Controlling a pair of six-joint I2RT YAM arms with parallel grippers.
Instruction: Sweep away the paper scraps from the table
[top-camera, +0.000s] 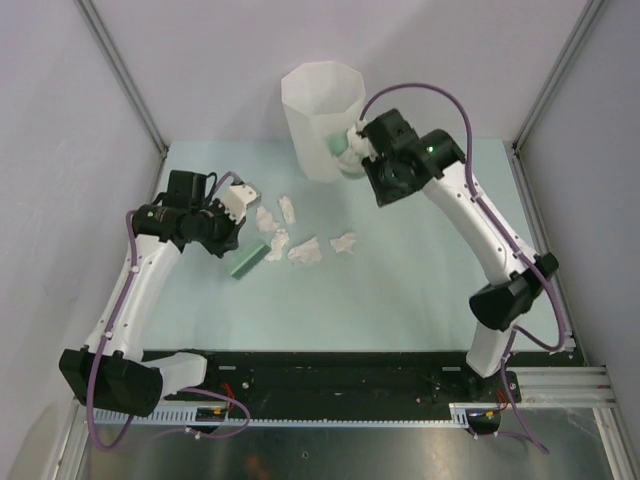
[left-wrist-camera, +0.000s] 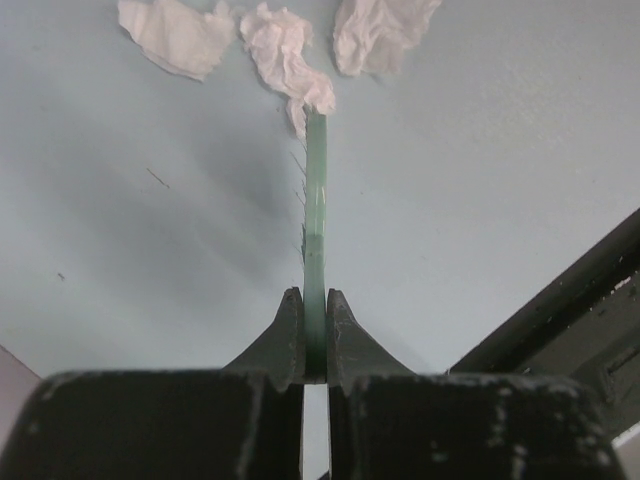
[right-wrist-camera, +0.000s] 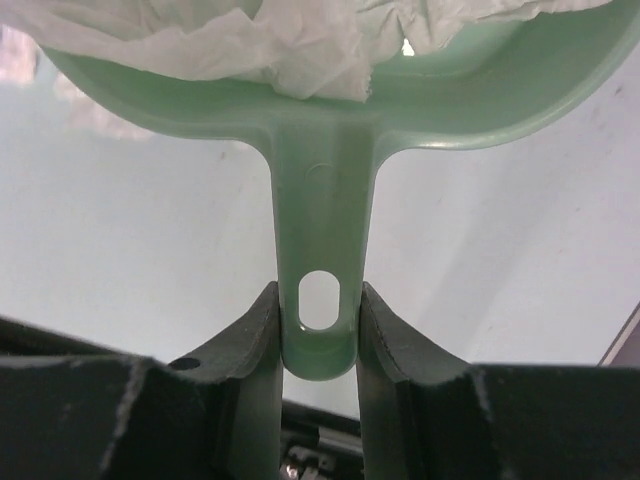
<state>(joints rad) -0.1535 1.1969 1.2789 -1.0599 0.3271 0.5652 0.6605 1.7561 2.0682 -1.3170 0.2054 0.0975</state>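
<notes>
Mint-green bench (top-camera: 410, 290): one. Task stock and hazards as I read them from the console:

- Paper scraps (top-camera: 303, 250), loose: five by my count in the top view, clustered mid-bench just beyond the brush tip. The left wrist view catches only three.
- Paper already collected: one crumpled mass in the dustpan, pieces not countable.
- Brush (top-camera: 247, 262), green, thin: one. The left fingers (left-wrist-camera: 292, 330) pinch it edge-on at its near end, and its far tip hovers clear of the nearest scrap.
- Dustpan (right-wrist-camera: 320, 200), pale green: one. The right fingers (right-wrist-camera: 262, 335) are pressed onto its handle end, either side of the hanging hole. It is held up beside the bin.
- Bin (top-camera: 315, 110), white, faceted: one, at the far edge of the bench.

Risks, in my judgement:
- The pan sits close against the bin wall, so a nudge could tip or shove the light bin.
- Paper heaped at the pan lip could fall outside the rim.
- The brush, gripped only at one end, may pivot under load.
- A brisk stroke could scatter the light scraps instead of gathering them.
</notes>
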